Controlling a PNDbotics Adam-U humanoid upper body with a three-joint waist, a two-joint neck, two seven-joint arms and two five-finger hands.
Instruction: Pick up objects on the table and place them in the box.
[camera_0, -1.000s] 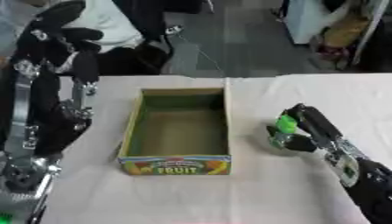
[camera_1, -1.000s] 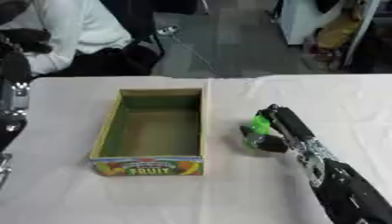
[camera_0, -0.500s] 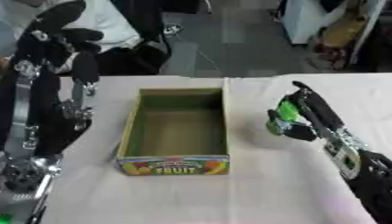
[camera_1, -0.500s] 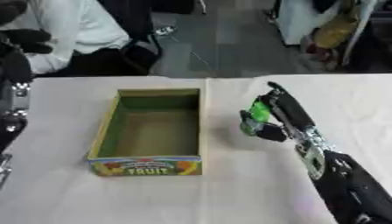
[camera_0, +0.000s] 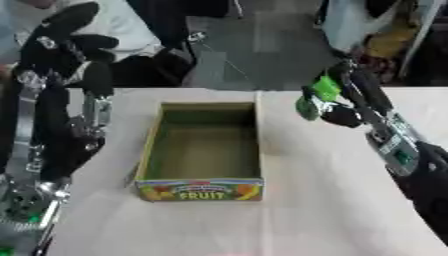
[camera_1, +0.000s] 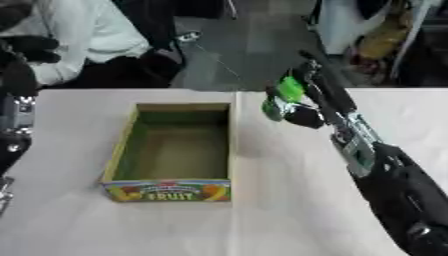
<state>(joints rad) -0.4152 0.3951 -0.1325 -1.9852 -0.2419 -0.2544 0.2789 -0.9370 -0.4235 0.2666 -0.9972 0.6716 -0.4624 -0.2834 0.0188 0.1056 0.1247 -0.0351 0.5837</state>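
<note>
Up right of the box (camera_0: 202, 145), right hand (camera_0: 350, 102) grips a green object (camera_0: 315, 97).

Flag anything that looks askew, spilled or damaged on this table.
Nothing stands out. The box sits upright and intact on the table, with nothing in it. The right hand holds a green object beside the box, fingers curled round it.

Bench (camera_0: 332, 200): pale, plain top filling the lower part of both views, far edge meeting dark floor.
Box (camera_0: 204, 146): open cardboard box with a printed FRUIT front, resting on the bench, left of and below the right hand (camera_0: 350, 102).
</note>
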